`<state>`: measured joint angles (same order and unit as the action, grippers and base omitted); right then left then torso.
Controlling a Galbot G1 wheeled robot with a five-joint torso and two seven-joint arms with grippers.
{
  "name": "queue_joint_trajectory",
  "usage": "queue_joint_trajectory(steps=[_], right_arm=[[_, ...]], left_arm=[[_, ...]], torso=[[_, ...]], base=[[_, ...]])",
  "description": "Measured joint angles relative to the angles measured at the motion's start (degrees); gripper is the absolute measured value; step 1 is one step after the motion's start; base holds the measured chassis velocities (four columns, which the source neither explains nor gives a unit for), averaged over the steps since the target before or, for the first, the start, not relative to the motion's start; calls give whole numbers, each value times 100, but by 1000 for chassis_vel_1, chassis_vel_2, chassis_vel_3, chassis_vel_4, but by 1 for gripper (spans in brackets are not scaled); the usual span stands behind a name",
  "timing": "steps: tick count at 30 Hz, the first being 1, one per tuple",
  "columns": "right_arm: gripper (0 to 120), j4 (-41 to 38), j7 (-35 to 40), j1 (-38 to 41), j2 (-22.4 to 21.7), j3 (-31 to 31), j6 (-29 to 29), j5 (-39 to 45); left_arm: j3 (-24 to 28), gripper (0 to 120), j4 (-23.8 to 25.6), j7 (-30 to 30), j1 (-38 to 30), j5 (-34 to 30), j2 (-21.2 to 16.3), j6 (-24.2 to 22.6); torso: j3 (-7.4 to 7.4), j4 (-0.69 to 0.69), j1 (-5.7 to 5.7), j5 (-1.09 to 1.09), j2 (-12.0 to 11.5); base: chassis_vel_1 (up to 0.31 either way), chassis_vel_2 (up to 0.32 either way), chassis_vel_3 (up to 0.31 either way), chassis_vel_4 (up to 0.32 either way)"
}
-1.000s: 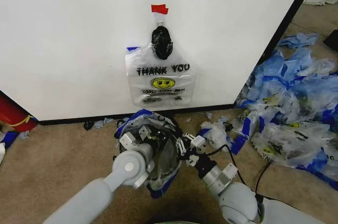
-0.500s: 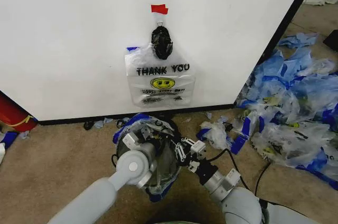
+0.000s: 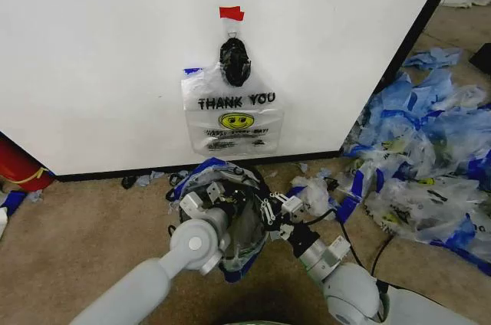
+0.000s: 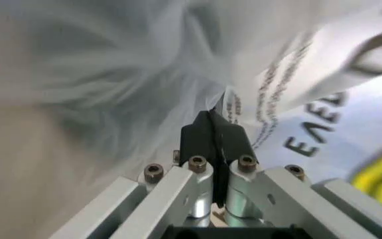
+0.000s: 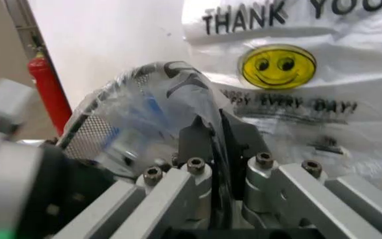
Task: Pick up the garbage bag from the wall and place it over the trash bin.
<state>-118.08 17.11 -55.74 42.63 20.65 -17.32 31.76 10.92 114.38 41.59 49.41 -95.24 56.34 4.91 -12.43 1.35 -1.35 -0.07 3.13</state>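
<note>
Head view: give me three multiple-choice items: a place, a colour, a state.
1. The red tape is: A) on the wall above the hanging bag; B) on the carpet; C) on a robot arm.
2. The hanging bag's smiley is: A) green; B) red; C) yellow.
3. The left hand is: A) open, empty; B) shut on the garbage bag; C) holding the tape.
Answers: A, tape sits just above that bag; C, yellow face under THANK YOU; B, its fingers pinch clear film.

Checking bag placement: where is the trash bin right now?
In the head view the trash bin stands on the carpet below the wall's hanging bag, between the left gripper and right gripper, draped in clear plastic.
</note>
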Motion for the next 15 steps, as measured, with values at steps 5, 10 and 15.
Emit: queue_joint_trajectory(steps=[5, 10, 15], right_arm=[[1, 141, 103, 23, 137, 1, 8, 100], [1, 207, 203, 27, 260, 19, 57, 176], [1, 252, 362, 23, 383, 55, 123, 288]], left_arm=[[-240, 0, 286, 13, 276, -46, -258, -26], [-529, 0, 604, 12, 611, -57, -499, -49], [-961, 0, 1097, -26, 1130, -69, -782, -96]], torso=[[0, 1, 0, -1, 0], [0, 0, 0, -1, 0], [0, -1, 0, -1, 0]], base=[[0, 0, 0, 0], [0, 0, 0, 0], [0, 0, 0, 0]])
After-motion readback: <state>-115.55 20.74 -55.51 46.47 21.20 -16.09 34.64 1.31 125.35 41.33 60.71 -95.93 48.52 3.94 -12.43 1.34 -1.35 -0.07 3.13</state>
